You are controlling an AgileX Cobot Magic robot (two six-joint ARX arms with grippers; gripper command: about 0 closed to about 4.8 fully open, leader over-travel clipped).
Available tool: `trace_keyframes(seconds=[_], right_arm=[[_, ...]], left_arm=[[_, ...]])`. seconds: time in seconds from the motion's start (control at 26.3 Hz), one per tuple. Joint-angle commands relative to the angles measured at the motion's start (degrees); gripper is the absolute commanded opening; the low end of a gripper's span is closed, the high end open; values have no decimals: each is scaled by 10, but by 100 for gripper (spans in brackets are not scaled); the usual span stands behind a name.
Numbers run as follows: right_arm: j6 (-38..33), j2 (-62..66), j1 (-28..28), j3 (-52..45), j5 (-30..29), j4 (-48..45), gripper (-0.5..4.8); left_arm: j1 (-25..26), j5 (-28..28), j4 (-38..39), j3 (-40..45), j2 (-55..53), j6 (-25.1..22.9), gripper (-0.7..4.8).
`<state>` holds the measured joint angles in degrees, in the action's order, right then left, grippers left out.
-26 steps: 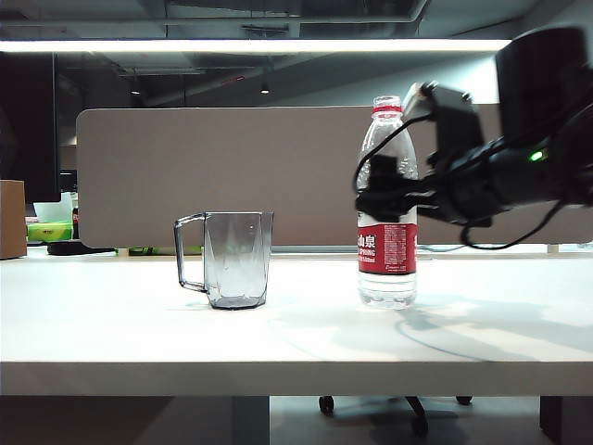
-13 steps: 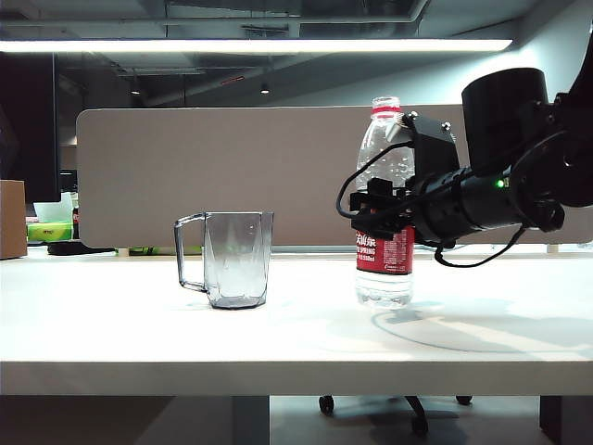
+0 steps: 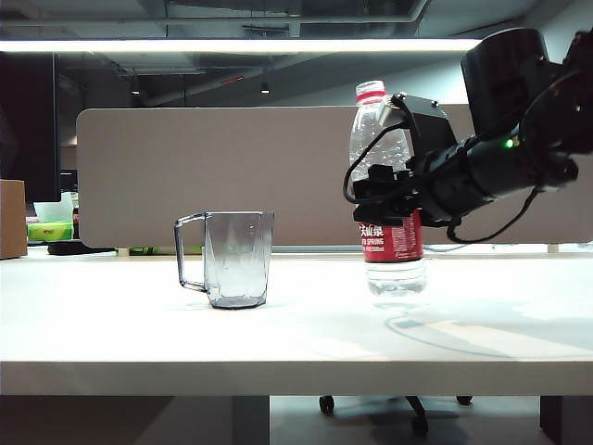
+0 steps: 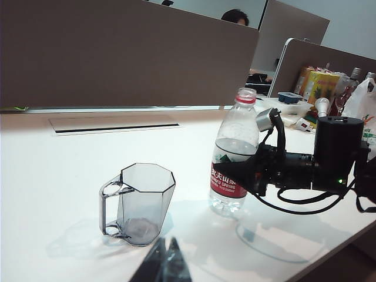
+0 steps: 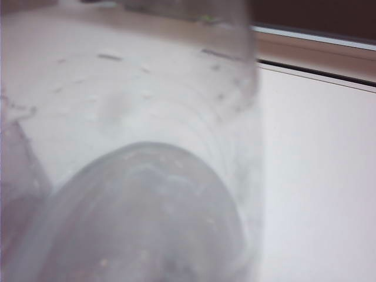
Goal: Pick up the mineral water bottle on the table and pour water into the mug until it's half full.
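Observation:
The mineral water bottle (image 3: 394,246), clear with a red and white label, hangs just above the white table (image 3: 278,343), its neck leaning toward the mug. My right gripper (image 3: 384,199) is shut on it at mid-height, above the label; the same grip shows from the side in the left wrist view, right gripper (image 4: 238,170) on bottle (image 4: 238,132). Water (image 4: 234,148) fills its lower part. In the right wrist view the bottle (image 5: 147,176) fills the left two thirds of the picture and hides the fingers. The grey faceted mug (image 3: 237,260) (image 4: 144,200) stands empty to the left. My left gripper (image 4: 167,264) is shut, well away from the mug.
A long beige partition (image 3: 185,176) runs behind the table. A cardboard box (image 3: 11,218) and a green item (image 3: 48,230) sit at the far left. Boxes (image 4: 317,85) and a white bag (image 4: 359,108) crowd the neighbouring desk beyond the right arm.
My right gripper closed round the bottle. The bottle rose a little off the table and tipped its neck toward the mug. The mug stayed put.

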<state>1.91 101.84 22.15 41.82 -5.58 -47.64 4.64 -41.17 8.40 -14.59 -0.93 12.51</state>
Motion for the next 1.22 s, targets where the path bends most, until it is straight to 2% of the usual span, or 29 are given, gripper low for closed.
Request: trace_keyframes(seconds=[0.04, 0.15, 0.27, 0.46, 0.65, 1.22], right_arm=[[44, -47, 1, 51, 2, 115, 206], [98, -59, 5, 103, 7, 216, 206], [208, -63, 30, 185, 64, 329, 206], [329, -61, 59, 264, 148, 437, 206], [408, -49, 59, 305, 220, 491, 207], [566, -2, 71, 308, 261, 486, 207]], left_arm=[[0, 0, -7, -3, -1, 2, -5], [-1, 0, -8, -3, -1, 2, -5], [0, 0, -7, -3, -1, 1, -5], [0, 0, -8, -3, -1, 1, -5], [0, 0, -8, -3, -1, 0, -5], [0, 0, -7, -3, -1, 0, -5]])
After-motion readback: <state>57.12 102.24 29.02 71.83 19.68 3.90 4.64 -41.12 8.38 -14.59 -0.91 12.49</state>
